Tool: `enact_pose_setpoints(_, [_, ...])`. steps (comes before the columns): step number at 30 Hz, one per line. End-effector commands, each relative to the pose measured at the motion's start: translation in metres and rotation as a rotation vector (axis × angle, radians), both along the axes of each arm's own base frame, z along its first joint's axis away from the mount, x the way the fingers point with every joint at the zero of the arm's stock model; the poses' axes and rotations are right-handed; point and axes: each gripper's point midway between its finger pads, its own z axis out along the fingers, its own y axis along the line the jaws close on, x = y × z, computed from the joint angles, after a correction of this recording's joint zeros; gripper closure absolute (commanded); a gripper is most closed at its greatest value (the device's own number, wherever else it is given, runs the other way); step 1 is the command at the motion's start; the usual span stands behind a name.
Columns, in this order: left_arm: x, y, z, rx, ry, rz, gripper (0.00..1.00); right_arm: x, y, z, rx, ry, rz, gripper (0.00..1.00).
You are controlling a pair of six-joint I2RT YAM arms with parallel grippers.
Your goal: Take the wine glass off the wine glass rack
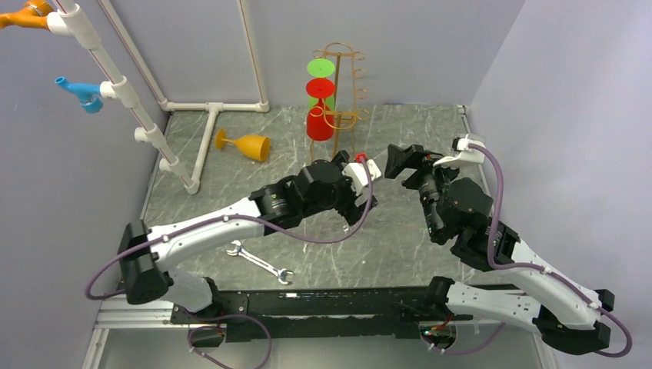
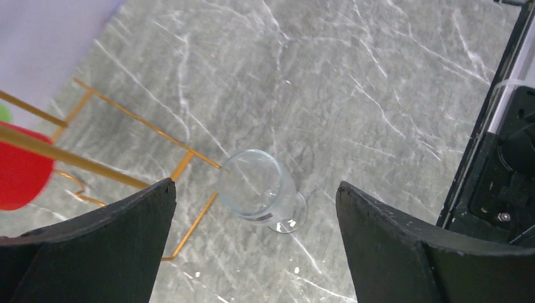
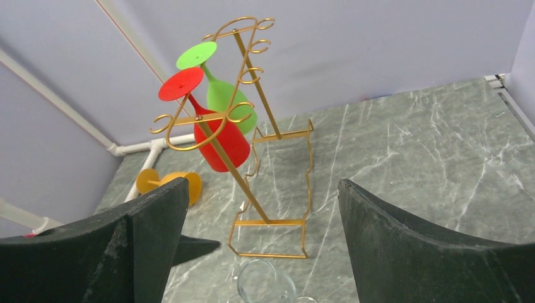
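Top external view looks down from above and behind the arms over the whole desk (image 1: 400, 254). Left wrist view sits close, facing steeply down; right wrist view looks farther, toward the back wall. Both share the base of the wine glass rack (image 3: 268, 221) and a clear glass (image 2: 255, 189).

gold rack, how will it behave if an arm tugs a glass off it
Tall thin wire on a small base, so the gold rack is probably light and tippy. The red glass and green glass hang high on one side, likely biasing it that way.
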Motion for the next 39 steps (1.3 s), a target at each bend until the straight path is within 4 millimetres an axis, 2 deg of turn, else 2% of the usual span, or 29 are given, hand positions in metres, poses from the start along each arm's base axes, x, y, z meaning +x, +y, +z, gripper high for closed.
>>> enact_pose_setpoints(1, [0.006,0.034,0.071,-0.102,-0.134,0.125,0.01,-0.004,-0.004,0.015,0.018,-0.025,0.013,0.10])
enact_pose_setpoints(6, [0.017,0.084,0.087,-0.087,-0.219,0.311,0.01,-0.003,-0.001,0.013,0.023,-0.025,0.023,0.10])
enact_pose_setpoints(10, [0.027,0.125,0.084,-0.040,-0.277,0.476,0.01,-0.003,0.003,0.011,0.022,-0.017,0.032,0.10])
enact_pose_setpoints(15, [0.038,0.164,0.072,0.046,-0.330,0.648,0.01,-0.003,0.005,0.009,0.023,-0.017,0.040,0.10])
enact_pose_setpoints(17, [0.048,0.185,0.066,0.073,-0.310,0.742,0.01,-0.003,0.007,0.009,0.025,-0.015,0.046,0.10])
enact_pose_setpoints(23, [0.079,0.237,0.027,0.099,-0.154,0.922,0.01,-0.003,0.009,0.005,0.021,-0.004,0.055,0.10])
enact_pose_setpoints(27, [0.103,0.261,-0.019,0.167,-0.058,1.004,0.00,-0.002,0.010,0.002,0.027,-0.003,0.056,0.10])
enact_pose_setpoints(34, [0.144,0.283,-0.092,0.233,0.085,1.073,0.02,-0.002,0.015,-0.005,0.018,0.013,0.076,0.10])
enact_pose_setpoints(39, [0.172,0.292,-0.115,0.236,0.106,1.063,0.05,-0.005,0.018,-0.010,0.031,0.015,0.100,0.10])
